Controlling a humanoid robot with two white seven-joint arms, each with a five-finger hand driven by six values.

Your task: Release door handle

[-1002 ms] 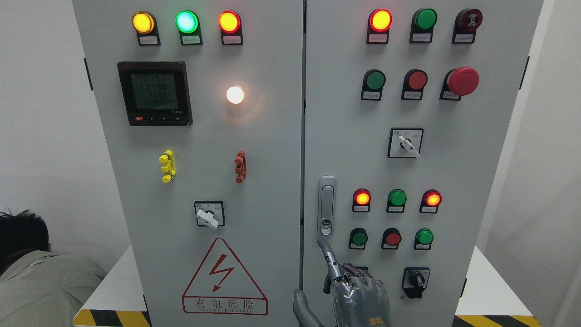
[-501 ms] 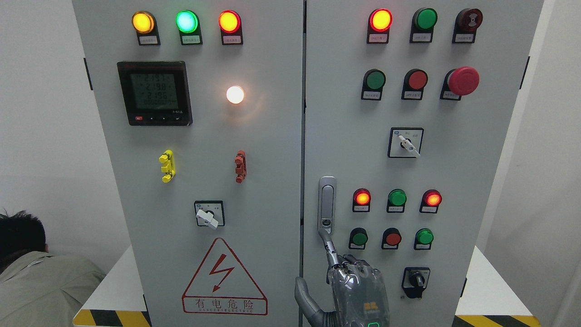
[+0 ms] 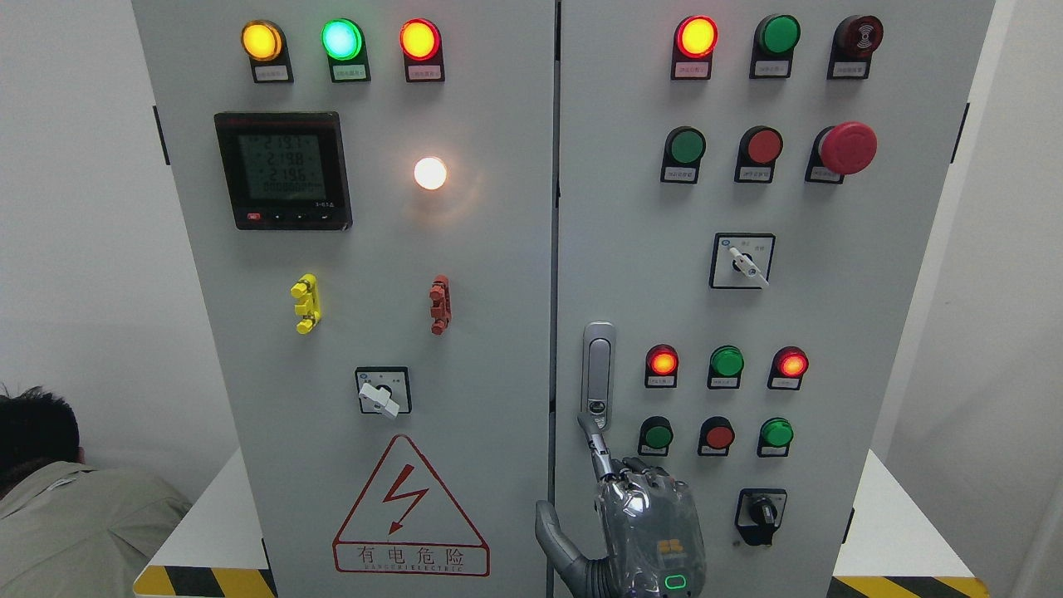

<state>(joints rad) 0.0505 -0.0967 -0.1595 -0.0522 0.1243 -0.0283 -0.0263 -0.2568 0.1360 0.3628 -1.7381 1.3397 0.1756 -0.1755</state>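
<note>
My fingers [image 3: 591, 440] are curled except one, which pokes at the bottom of the door handle [image 3: 598, 374] and holds nothing, so my right hand [image 3: 644, 519] must now press the lock there.

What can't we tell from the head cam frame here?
- Whether the hand's index fingertip touches the door handle: they overlap head-on in the head view.
- The right forearm: cut off by the bottom edge.
- Button labels, e.g. under the emergency stop: too small.
- Person: cropped at the left edge.
</note>
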